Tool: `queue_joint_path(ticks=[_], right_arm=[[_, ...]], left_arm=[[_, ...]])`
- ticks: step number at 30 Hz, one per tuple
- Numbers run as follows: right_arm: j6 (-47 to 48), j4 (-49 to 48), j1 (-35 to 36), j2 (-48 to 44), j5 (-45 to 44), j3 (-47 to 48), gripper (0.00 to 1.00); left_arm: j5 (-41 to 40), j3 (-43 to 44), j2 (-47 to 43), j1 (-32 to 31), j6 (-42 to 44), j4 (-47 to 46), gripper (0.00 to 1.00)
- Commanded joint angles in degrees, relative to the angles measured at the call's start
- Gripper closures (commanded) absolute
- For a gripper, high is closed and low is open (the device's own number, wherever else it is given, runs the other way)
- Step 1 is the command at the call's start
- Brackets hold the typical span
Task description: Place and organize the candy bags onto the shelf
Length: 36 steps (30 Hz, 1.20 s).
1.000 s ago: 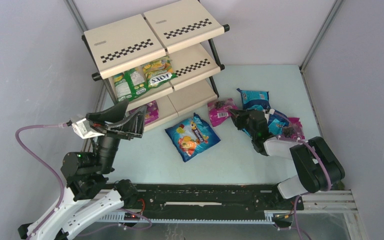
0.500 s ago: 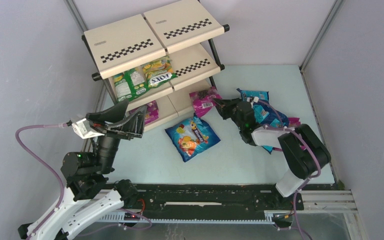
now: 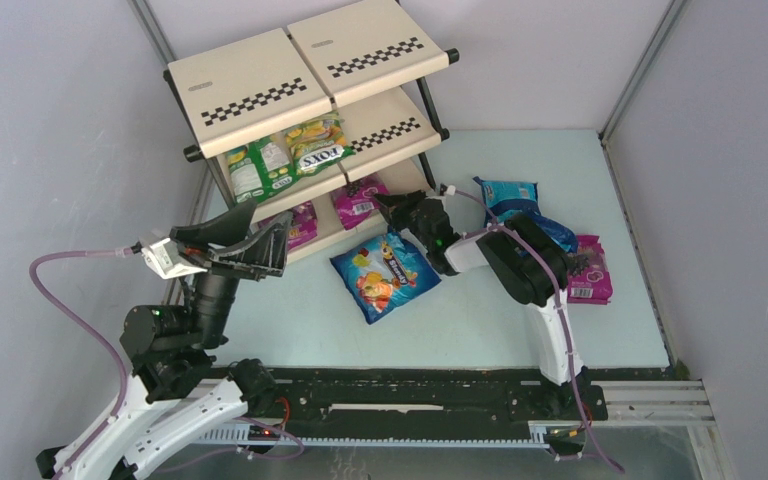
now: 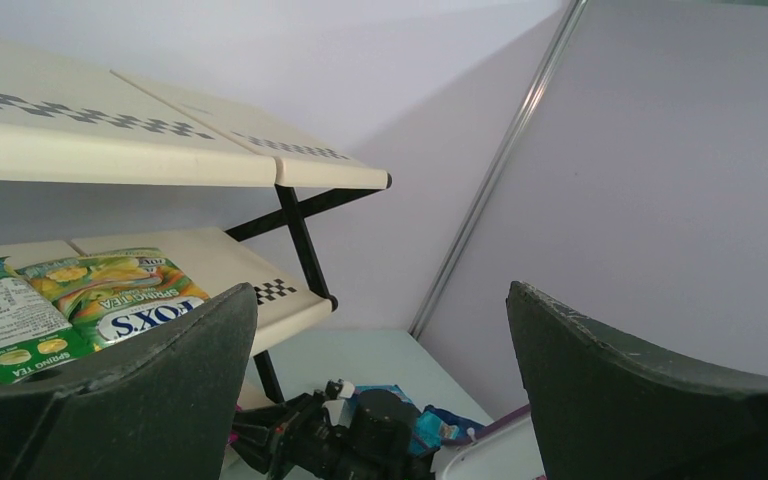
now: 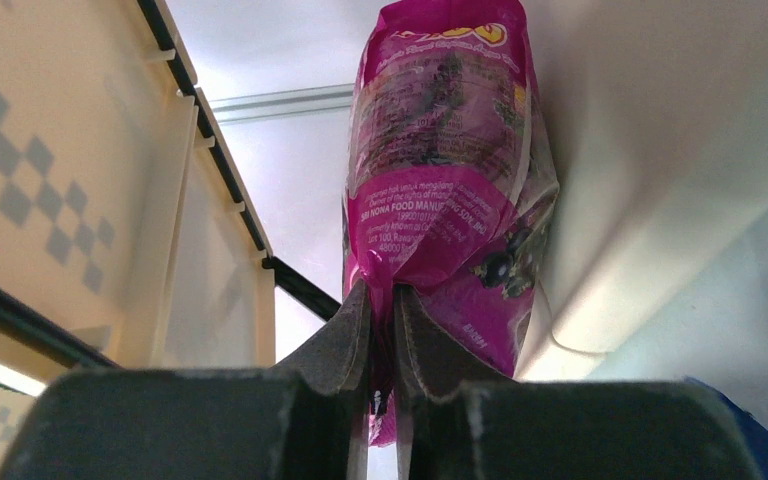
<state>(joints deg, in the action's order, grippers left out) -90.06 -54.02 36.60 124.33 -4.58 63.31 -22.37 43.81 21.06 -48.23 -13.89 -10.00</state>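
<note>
Magenta candy bag (image 3: 357, 197) lay against the bottom tier of the shelf (image 3: 250, 95), one edge pinched in the right gripper (image 5: 385, 330); left gripper (image 4: 380, 300) gaped wide, holding nothing, near the shelf's left end.

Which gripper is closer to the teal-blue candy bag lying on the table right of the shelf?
Right. The right gripper, shut on a magenta bag at the shelf, is just left of the teal-blue bag. The left gripper hangs open far across, near the shelf's left end.

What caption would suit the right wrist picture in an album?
Right gripper pinches a magenta candy bag by its edge, up against the shelf.
</note>
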Motion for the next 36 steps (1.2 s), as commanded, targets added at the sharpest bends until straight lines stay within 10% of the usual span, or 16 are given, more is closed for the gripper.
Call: queue_joint_path(ticks=[1, 27, 36], right_arm=[[3.1, -6.0, 1.0, 1.5, -0.7, 5.4, 0.93], [7.6, 8.0, 5.4, 9.4, 3.3, 19.0, 0.88], [10.8, 13.9, 2.9, 1.5, 6.4, 13.4, 0.59]], left_arm=[[-1.1, -1.1, -0.7, -0.6, 1.6, -1.9, 0.00], [-0.7, -0.8, -1.9, -1.0, 1.7, -1.8, 0.00], [-0.5, -1.0, -1.2, -1.0, 1.5, -1.6, 0.00]])
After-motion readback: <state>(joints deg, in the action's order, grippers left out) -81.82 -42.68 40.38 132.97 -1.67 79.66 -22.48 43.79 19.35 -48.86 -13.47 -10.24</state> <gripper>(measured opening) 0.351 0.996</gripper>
